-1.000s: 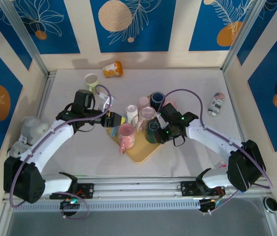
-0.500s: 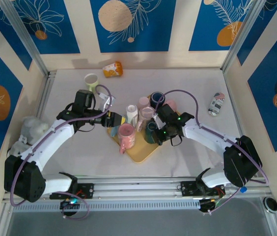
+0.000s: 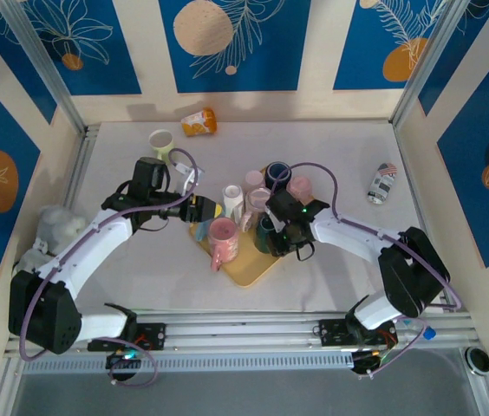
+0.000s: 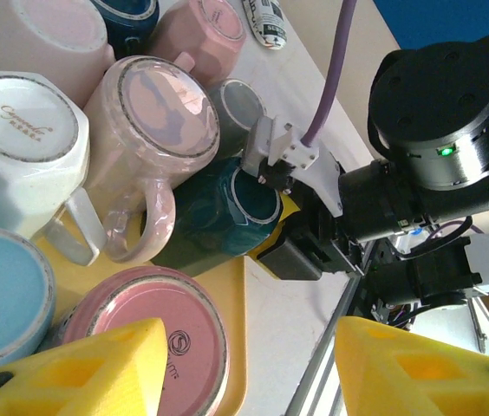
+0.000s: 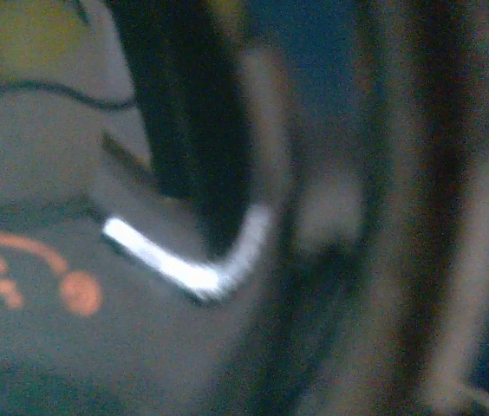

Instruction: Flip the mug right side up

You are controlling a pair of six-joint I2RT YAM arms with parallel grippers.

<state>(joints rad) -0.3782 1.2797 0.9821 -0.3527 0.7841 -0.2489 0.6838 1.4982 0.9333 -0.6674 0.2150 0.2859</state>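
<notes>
The dark teal ceramic mug point(image 4: 214, 221) lies tilted on the yellow tray point(image 4: 230, 303), touching a glossy pink mug point(image 4: 153, 121). The right pincer point(image 4: 277, 206) is at its base, though I cannot tell whether it is clamped. The left pincer point(image 4: 244, 373) stands apart, empty. Turning the teal mug risks toppling the pink one, or it may slip.

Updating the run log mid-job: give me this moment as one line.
left gripper: open, at left edge of tray | right gripper: at teal mug, grip unclear | teal mug: tilted, base showing, not yet upright
</notes>
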